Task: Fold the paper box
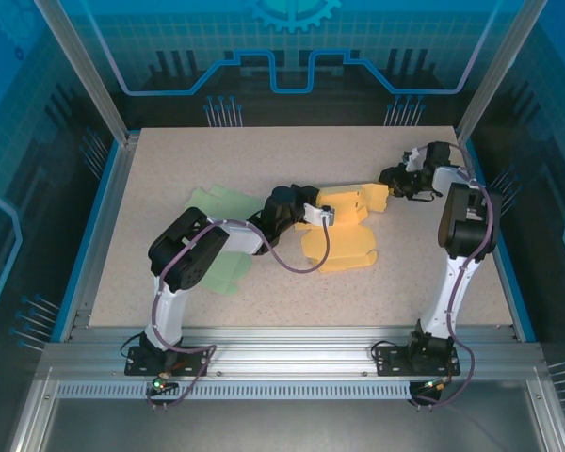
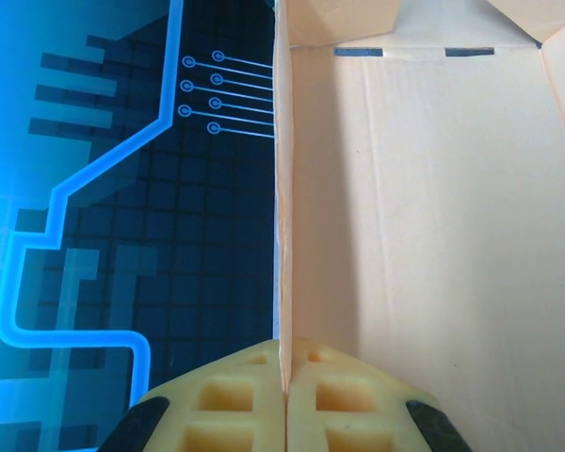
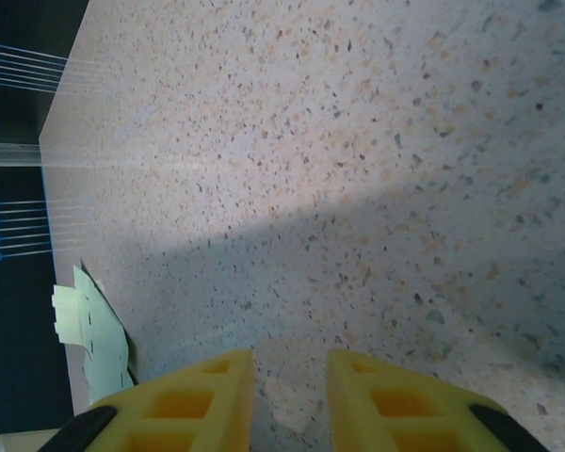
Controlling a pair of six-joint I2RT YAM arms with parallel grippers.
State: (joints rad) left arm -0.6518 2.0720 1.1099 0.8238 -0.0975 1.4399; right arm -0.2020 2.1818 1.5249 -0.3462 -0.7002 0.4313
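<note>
The orange paper box [image 1: 344, 240] lies partly folded at mid-table, one panel flat and others raised. My left gripper [image 1: 325, 215] is at its left end, shut on an upright wall of the box. In the left wrist view the pads [image 2: 254, 395] pinch that thin wall edge [image 2: 284, 235], and the box's inner face [image 2: 433, 235] spreads to the right. My right gripper [image 1: 388, 179] hovers just off the box's right end. Its yellow fingers [image 3: 198, 400] stand apart over bare table [image 3: 358, 141], with nothing between them.
A pale green flat paper sheet [image 1: 221, 268] lies under and left of the left arm, and its edge [image 3: 99, 339] shows at the left of the right wrist view. Metal frame posts [image 1: 85, 75] and blue walls enclose the table.
</note>
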